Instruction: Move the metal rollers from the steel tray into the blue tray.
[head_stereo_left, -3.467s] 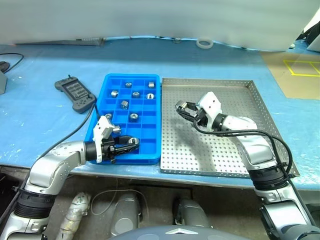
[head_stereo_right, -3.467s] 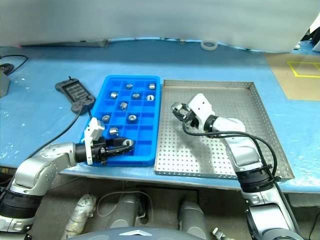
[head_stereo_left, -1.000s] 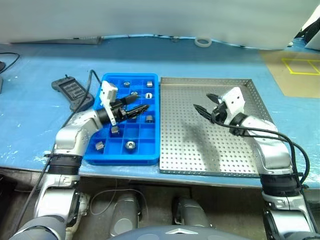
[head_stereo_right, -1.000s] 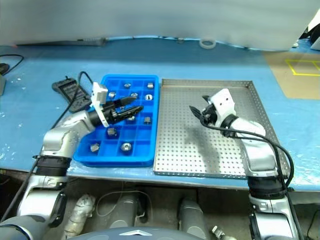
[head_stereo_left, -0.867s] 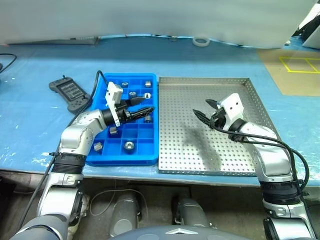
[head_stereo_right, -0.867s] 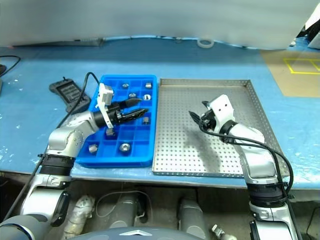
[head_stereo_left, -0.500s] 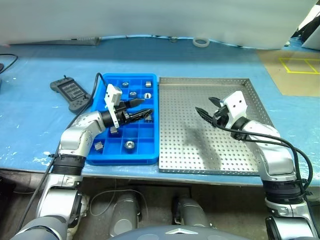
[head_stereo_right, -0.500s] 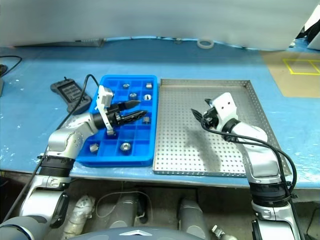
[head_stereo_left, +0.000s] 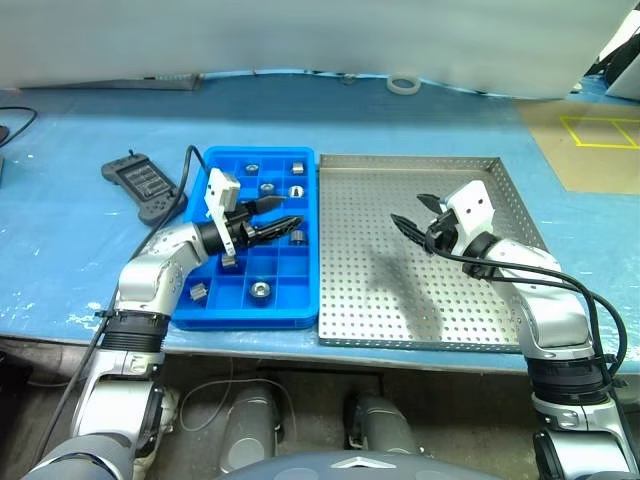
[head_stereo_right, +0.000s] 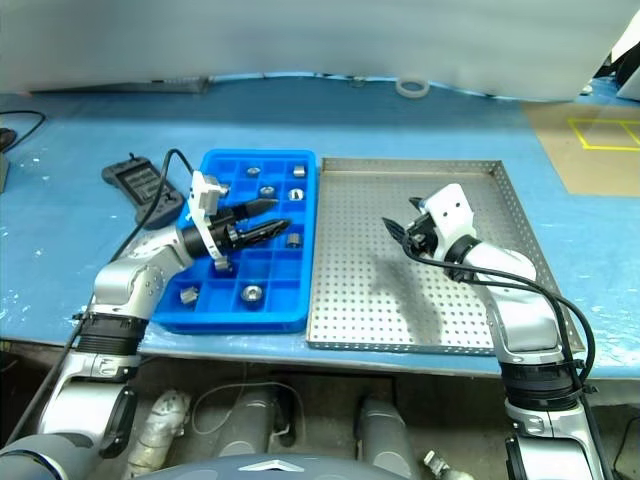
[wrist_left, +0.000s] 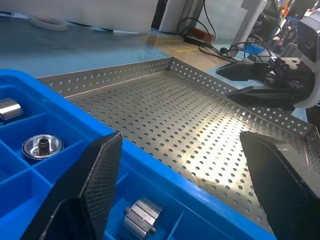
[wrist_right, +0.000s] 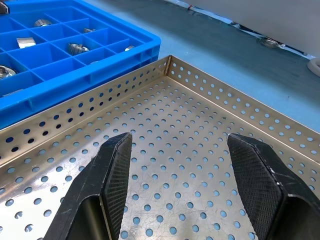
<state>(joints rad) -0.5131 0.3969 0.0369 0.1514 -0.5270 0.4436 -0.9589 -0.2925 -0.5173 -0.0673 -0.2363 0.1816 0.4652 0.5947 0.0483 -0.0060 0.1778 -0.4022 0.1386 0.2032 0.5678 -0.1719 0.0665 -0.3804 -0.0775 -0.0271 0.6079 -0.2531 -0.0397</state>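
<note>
Several metal rollers lie in compartments of the blue tray, some at its far end. My left gripper hovers open over the tray's middle, pointing toward the steel tray, with nothing between its fingers. The steel tray's perforated floor shows bare. My right gripper hangs open above it, pointing toward the blue tray, and holds nothing. The left wrist view shows rollers close below and the right gripper across the steel tray.
A black handheld controller with a cable lies left of the blue tray. A white tape ring sits at the table's far edge. Brown board with yellow tape lies at the far right. Both trays reach close to the table's front edge.
Since the oldest frames my left gripper has come from the blue tray's near edge to over its middle, and my right gripper has drawn back rightward. Both arms kept still in the last second.
</note>
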